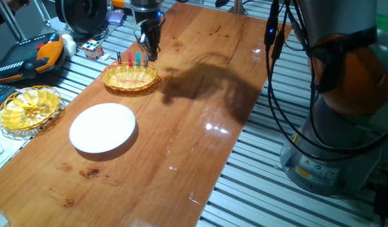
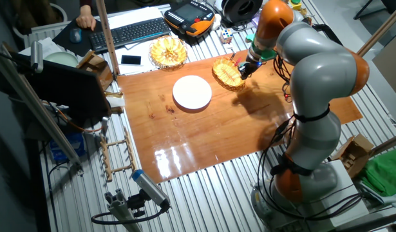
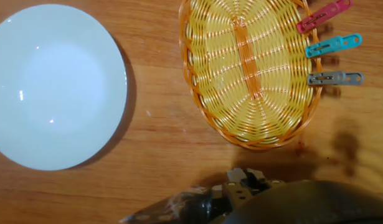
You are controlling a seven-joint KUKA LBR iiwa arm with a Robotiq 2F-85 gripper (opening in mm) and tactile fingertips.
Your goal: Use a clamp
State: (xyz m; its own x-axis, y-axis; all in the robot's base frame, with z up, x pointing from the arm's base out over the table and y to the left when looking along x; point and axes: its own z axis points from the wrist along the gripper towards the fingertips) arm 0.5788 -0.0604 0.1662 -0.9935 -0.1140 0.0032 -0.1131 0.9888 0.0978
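Note:
The clamp (image 3: 334, 78) is a small pale grey peg clipped on the far rim of the yellow wicker basket (image 3: 253, 68), beside a teal peg (image 3: 333, 46) and a red-pink peg (image 3: 323, 17). In one fixed view the pegs stand up on the basket's (image 1: 129, 79) back rim. My gripper (image 1: 151, 53) hangs just right of them, above the table. In the hand view it (image 3: 247, 186) is a dark blur at the bottom edge, beside the basket and apart from the clamp. I see nothing held, and the finger gap does not show.
A white plate (image 1: 103, 128) lies on the wooden table (image 1: 200, 139) in front of the basket. A second yellow basket (image 1: 28, 107), a Rubik's cube (image 1: 92, 48) and a teach pendant (image 1: 29, 53) sit off the table's left edge. The robot base (image 1: 332, 145) stands at the right.

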